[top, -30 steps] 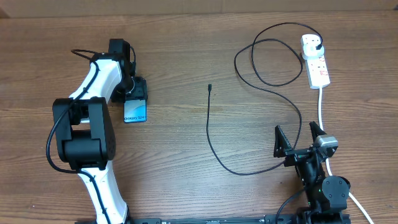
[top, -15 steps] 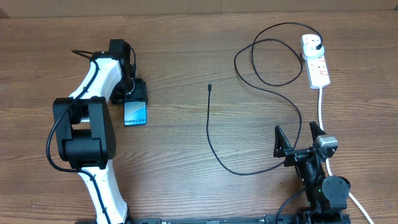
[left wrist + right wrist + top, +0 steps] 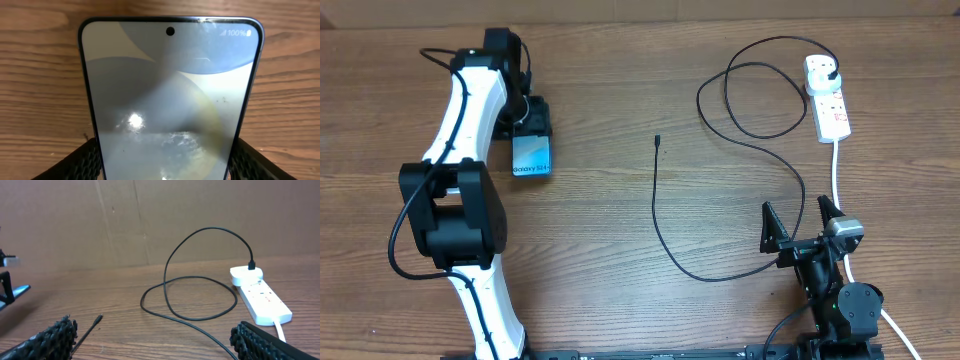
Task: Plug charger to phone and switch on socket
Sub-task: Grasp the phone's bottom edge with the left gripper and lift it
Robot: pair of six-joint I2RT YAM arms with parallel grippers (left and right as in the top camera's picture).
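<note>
My left gripper [image 3: 532, 128] is shut on the phone [image 3: 532, 157], gripping its sides at the far left of the table. The left wrist view shows its light screen [image 3: 170, 100] between both fingers, with the camera hole at the far end. The charger's thin black cable [image 3: 660, 215] runs from its connector tip [image 3: 657, 140] mid-table, loops at the back and ends in a black plug [image 3: 832, 73] seated in the white charger on the socket [image 3: 827, 97], a white power strip at back right. My right gripper [image 3: 802, 222] is open and empty at the front right; the cable tip [image 3: 99, 318] lies ahead of it.
The strip's thick white cord [image 3: 836, 175] runs down the right side past my right gripper. A brown cardboard wall [image 3: 150, 220] stands behind the table. The table's wood surface [image 3: 600, 250] lies bare between the arms but for the black cable.
My left gripper has moved the phone a little toward the back and left. The right arm and the cable have not moved.
</note>
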